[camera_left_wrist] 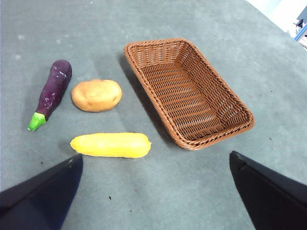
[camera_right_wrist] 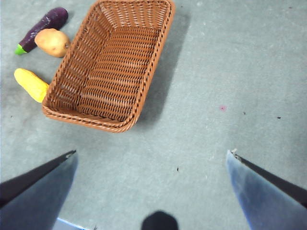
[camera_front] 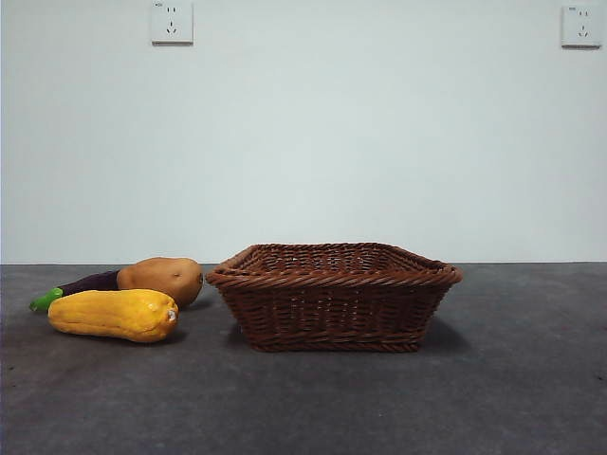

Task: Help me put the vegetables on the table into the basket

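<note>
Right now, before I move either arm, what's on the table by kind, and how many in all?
Potato: 1
Yellow squash: 1
Eggplant: 1
Basket: 1, nothing in it
Total: 4, with all 3 vegetables on the table beside the basket.

Low front view; wrist views overhead, sharing basket (camera_front: 332,296)

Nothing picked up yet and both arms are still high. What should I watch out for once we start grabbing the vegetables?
The potato lies close beside the eggplant, so jaws closing on one may nudge the other. The yellow squash and potato are rounded and could roll or slip out of a grip. The basket is shallow with flaring sides, and an arm reaching over from the vegetable side might catch its rim and shift it.
</note>
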Robot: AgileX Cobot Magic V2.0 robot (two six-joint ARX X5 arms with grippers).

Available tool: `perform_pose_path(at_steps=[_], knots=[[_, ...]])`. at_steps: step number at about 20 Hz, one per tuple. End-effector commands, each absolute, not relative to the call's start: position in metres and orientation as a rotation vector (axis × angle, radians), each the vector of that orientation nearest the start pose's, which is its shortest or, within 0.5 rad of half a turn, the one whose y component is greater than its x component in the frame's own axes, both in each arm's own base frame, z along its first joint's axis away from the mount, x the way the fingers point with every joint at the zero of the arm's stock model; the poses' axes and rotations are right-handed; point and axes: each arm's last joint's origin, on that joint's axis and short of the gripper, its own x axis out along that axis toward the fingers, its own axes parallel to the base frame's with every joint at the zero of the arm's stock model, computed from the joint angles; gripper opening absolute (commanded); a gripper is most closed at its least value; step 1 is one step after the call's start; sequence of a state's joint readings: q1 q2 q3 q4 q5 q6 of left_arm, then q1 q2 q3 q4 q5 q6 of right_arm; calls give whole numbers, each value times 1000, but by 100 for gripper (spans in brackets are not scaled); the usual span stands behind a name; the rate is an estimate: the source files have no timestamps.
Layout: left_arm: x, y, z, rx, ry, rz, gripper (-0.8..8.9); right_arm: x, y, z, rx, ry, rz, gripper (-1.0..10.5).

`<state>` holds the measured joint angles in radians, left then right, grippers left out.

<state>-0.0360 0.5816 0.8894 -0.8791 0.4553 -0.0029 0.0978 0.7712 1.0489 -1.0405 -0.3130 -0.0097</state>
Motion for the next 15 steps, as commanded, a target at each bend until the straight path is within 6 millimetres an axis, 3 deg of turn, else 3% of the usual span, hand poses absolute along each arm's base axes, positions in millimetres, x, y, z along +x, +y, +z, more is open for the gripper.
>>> perform_pose_path(at_steps=[1, 8, 15], knots=[[95, -17, 330, -115, 563, -483, 629, 132, 23, 347, 87, 749, 411, 550], [99, -17, 329, -116, 570, -483, 629, 217, 40, 315, 148, 878, 448, 540], [109, -17, 328, -118, 580, -482, 628, 300, 84, 296, 72, 1001, 470, 536]])
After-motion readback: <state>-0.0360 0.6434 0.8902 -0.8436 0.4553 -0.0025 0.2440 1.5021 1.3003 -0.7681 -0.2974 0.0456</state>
